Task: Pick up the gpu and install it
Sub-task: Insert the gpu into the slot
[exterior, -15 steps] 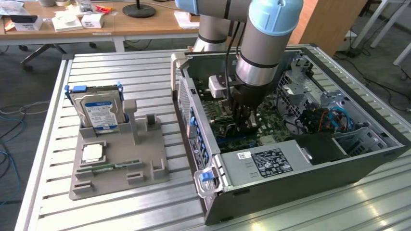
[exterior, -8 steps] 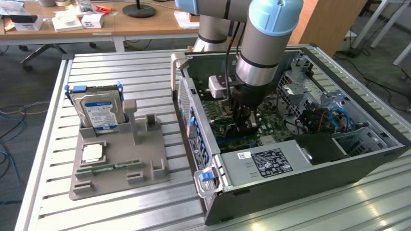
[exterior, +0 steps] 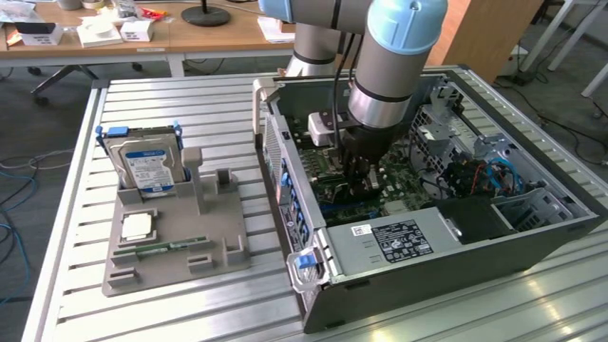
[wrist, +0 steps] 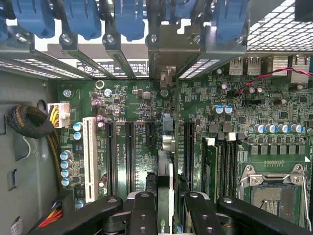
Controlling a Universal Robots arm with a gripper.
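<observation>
Deep inside the open computer case [exterior: 532, 214], in the exterior view, the end effector [exterior: 364, 187] reaches straight down to the motherboard [exterior: 404, 187], its dark fingers low among the slots; the gpu is hard to make out from this angle behind those fingers. To the exterior view's left, on the slatted tabletop [exterior: 171, 313], a grey fixture [exterior: 204, 246] carries a hard drive [exterior: 144, 167] standing upright in a blue-handled holder and a memory stick [exterior: 161, 249] lying flat. From the wrist view, the end effector [wrist: 165, 208] is clenched on the gpu [wrist: 165, 176], which is seen edge-on as a thin upright card running between the black fingers [wrist: 142, 213] towards the rear bracket openings. The card stands over the motherboard [wrist: 244, 122] between two long black expansion slots, with its far end near the grey metal slot cover [wrist: 168, 46] below the blue latches [wrist: 127, 17]. Whether it is fully seated in a slot cannot be told.
</observation>
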